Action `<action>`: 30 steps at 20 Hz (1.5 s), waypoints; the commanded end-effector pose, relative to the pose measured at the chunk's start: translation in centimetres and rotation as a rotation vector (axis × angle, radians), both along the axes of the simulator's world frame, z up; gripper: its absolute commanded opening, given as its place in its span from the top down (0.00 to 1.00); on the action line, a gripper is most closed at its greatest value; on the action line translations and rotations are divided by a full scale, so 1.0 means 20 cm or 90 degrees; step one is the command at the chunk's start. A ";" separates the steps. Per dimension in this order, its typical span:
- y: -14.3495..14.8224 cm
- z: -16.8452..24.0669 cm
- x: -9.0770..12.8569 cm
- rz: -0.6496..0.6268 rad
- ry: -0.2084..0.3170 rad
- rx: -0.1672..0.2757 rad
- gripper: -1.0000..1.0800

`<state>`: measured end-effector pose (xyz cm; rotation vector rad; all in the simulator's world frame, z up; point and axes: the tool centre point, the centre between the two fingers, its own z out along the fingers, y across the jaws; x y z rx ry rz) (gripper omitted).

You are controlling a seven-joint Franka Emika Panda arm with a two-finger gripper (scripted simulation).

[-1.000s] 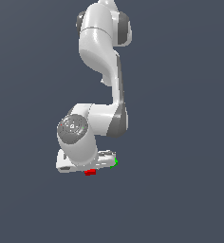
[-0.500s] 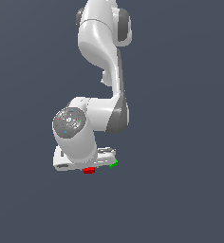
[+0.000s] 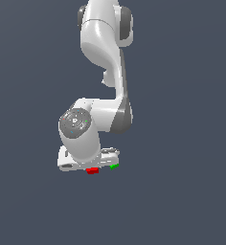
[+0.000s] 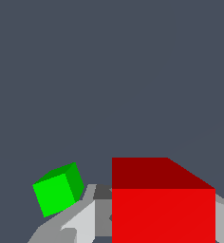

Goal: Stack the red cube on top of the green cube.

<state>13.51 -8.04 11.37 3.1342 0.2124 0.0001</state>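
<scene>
The red cube fills the space between my gripper's two grey fingers, and both pads touch its sides. In the exterior view the red cube shows just under the white hand of my gripper, which hides the fingers. The green cube lies apart from the red one, beside one finger and tilted in the wrist view. In the exterior view the green cube sits a little to the exterior view's right of the red cube.
The arm's white links rise above the hand in the exterior view. Around the cubes there is only a plain dark grey background, with no visible edges or other objects.
The red cube has risen very slightly with the hand. The wrist joint has shifted a little. The green cube stays where it was.
</scene>
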 end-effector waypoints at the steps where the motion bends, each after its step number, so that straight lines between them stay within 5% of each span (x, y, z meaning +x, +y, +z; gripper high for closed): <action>1: 0.03 -0.02 -0.02 0.000 0.000 0.000 1.00; 23: 0.39 -0.26 -0.25 0.001 0.000 0.000 1.00; 24: 0.39 -0.26 -0.25 0.001 0.000 0.000 0.04; 30: 0.39 -0.26 -0.25 0.001 0.000 0.000 0.04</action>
